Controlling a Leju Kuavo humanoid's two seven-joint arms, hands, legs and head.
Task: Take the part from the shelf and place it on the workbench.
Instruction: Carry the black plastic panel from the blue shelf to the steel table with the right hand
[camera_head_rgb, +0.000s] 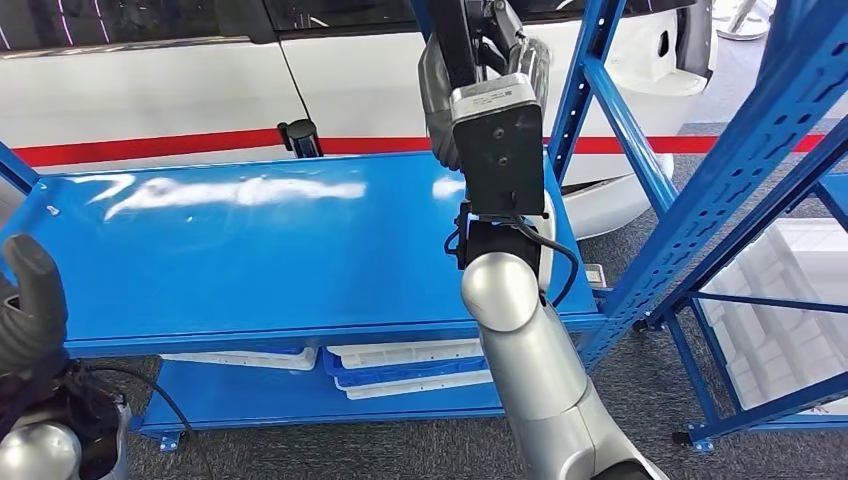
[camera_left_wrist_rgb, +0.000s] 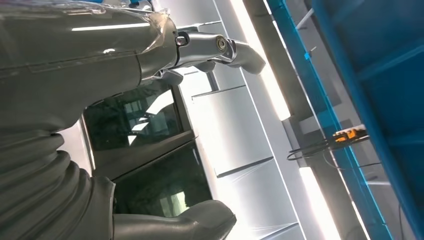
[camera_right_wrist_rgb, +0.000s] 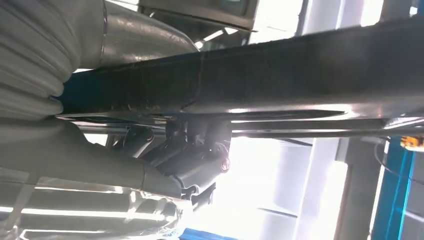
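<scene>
Above shelf (camera_head_rgb: 250, 240), right hand (camera_head_rgb: 480, 70) gripping part (camera_right_wrist_rgb: 280, 80)

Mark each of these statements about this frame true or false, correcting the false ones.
1. The right hand grips a long dark part. True.
2. The left hand holds the part. False: it holds nothing, low at the left in the head view.
3. White trays lie on the blue shelf's lower level. True.
4. A red bin stands on the shelf's top surface. False: nothing of that kind stands there; the blue surface is bare and glossy.
5. A white vehicle with a red stripe stands behind the shelf. True.
</scene>
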